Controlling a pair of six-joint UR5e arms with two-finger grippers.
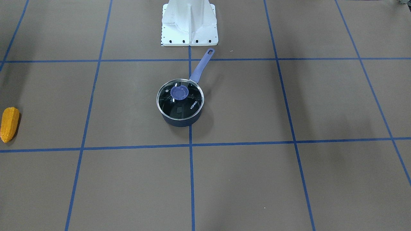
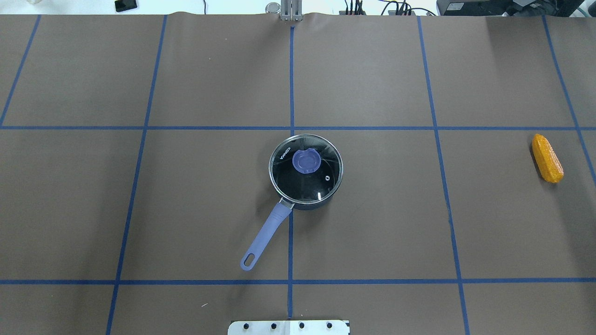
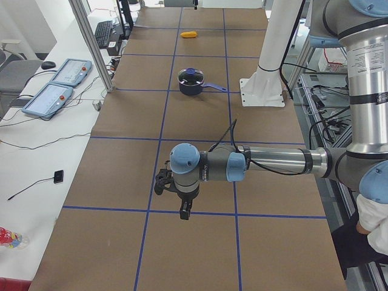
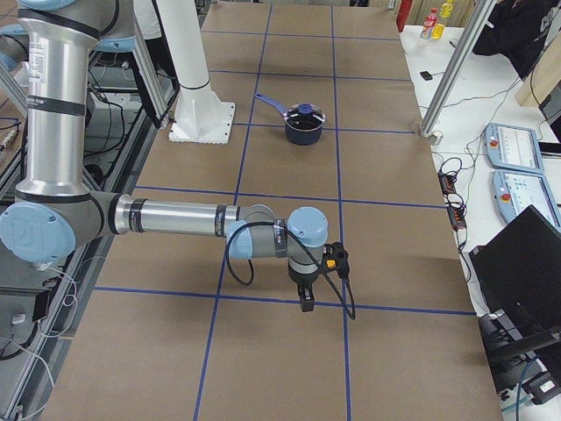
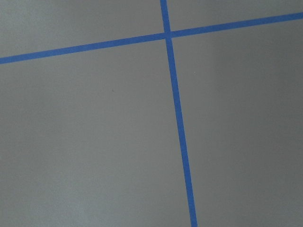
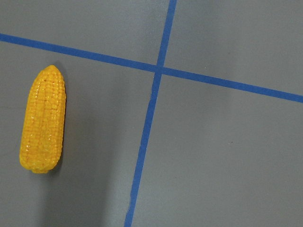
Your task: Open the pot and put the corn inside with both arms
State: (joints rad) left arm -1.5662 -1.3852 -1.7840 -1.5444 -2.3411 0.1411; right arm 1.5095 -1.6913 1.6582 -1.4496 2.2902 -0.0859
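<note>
A dark pot [image 2: 326,197] with a glass lid [image 2: 321,179], purple knob [image 2: 306,161] and purple handle [image 2: 265,235] stands at the table's middle, lid on; it also shows in the front view [image 1: 179,120]. The orange-yellow corn [image 2: 547,158] lies far to the robot's right, and also shows in the front view [image 1: 9,124] and the right wrist view [image 6: 42,119]. My left gripper [image 3: 183,211] hangs over bare table far from the pot. My right gripper [image 4: 306,303] hangs low over the table. I cannot tell whether either is open or shut.
The white robot base [image 1: 189,25] stands behind the pot, with the pot's handle pointing toward it. Blue tape lines [image 5: 177,118] grid the brown table. Control panels [image 3: 60,73] and a laptop [image 4: 526,263] sit on side benches beyond the table's edges.
</note>
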